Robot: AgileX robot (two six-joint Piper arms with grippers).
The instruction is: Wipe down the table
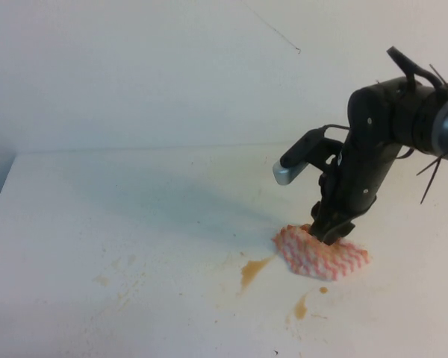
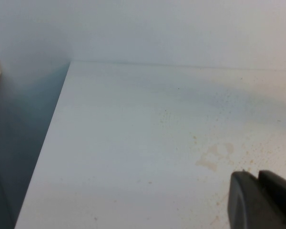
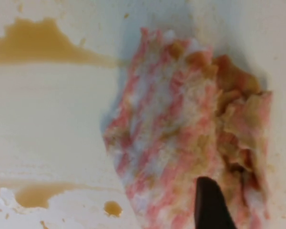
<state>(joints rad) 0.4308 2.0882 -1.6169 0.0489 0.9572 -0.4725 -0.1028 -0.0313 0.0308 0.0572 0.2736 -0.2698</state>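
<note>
Brown liquid [image 1: 254, 270] is seen on the white table [image 1: 119, 224] just beside the striped cloth [image 1: 321, 255], and a smaller brown patch [image 1: 302, 306] is seen nearer the robot. In the right wrist view the cloth is soaked brown in places, so some of the spill is judged to be taken up already. The job is judged partly done: both patches, and fainter marks toward the table's left side, are not yet wiped.

The right pincer [image 1: 330, 233] is set on the far part of the cloth. Its fingers [image 3: 209, 202] are spread apart, with the crumpled cloth lying between and beneath them, so it is judged released rather than clenched. The left pincer [image 2: 264, 200] is shown only in its own wrist view, above a faintly stained part of the table well apart from the cloth. Its state cannot be told.
</note>
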